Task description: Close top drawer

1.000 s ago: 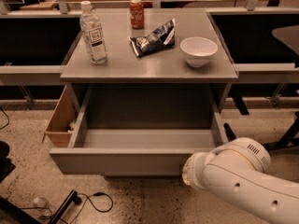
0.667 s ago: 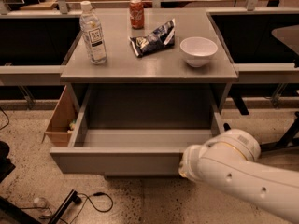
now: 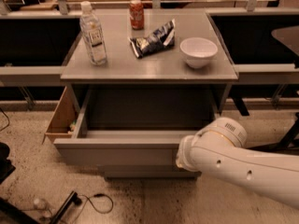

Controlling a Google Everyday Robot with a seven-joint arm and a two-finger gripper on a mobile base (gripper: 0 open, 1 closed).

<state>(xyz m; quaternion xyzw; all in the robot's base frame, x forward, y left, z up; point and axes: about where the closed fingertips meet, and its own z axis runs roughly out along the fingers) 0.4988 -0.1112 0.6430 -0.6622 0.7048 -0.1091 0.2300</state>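
Four things stand on the grey surface (image 3: 140, 68) of a cabinet seen from above and in front. A clear water bottle (image 3: 93, 34) stands upright at 9 o'clock, close to the left edge. A red can (image 3: 136, 14) stands at 12 o'clock, near the back edge. A dark, crumpled snack bag (image 3: 153, 40) lies near the middle, between the can and a white bowl (image 3: 198, 52). The bowl sits at 3 o'clock, close to the right edge. The bottle has a pale label, and the can and bag carry print, but none of the writing can be read.

At 6 o'clock, below the surface, the top drawer (image 3: 117, 150) is pulled well out toward the viewer. Its plain grey front panel spans the cabinet's width. A wooden panel (image 3: 60, 118) angles outward at the drawer's left side.

A white arm (image 3: 243, 164) reaches in from 4 o'clock. Its tool (image 3: 180, 157) is against the right part of the drawer front, hidden behind the arm's end. Whether it is wide or narrow cannot be told.

Speckled floor (image 3: 154, 199) lies open in front of the drawer. A black cable (image 3: 96, 199) curls on it at 7 o'clock.
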